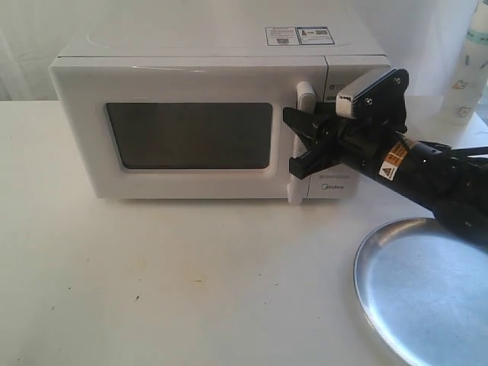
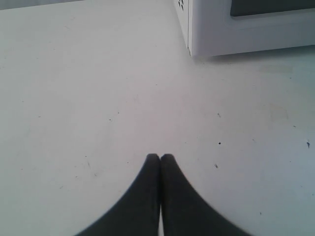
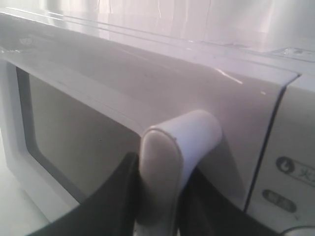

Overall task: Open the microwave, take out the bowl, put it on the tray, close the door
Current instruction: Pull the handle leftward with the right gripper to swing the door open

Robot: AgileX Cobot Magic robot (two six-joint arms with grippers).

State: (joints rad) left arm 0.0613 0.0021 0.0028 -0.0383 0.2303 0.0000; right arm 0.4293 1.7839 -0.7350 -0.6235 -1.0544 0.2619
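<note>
The white microwave [image 1: 191, 69] stands at the back of the table with its door [image 1: 183, 137] closed, so the bowl is hidden. My right gripper [image 1: 299, 145] reaches in from the right and is shut on the door's tall white handle [image 1: 304, 95]. In the right wrist view the handle [image 3: 162, 162] sits between the two dark fingers of the right gripper [image 3: 160, 196], which press against its sides. The silver tray [image 1: 427, 290] lies empty at the front right. My left gripper [image 2: 160, 156] is shut on nothing above bare table, near the microwave's corner [image 2: 192, 34]; the exterior view does not show it.
A white bottle [image 1: 469, 69] stands at the back right beside the microwave. The right arm [image 1: 435, 179] stretches over the tray's far rim. White table [image 1: 152, 282] spreads in front of the microwave.
</note>
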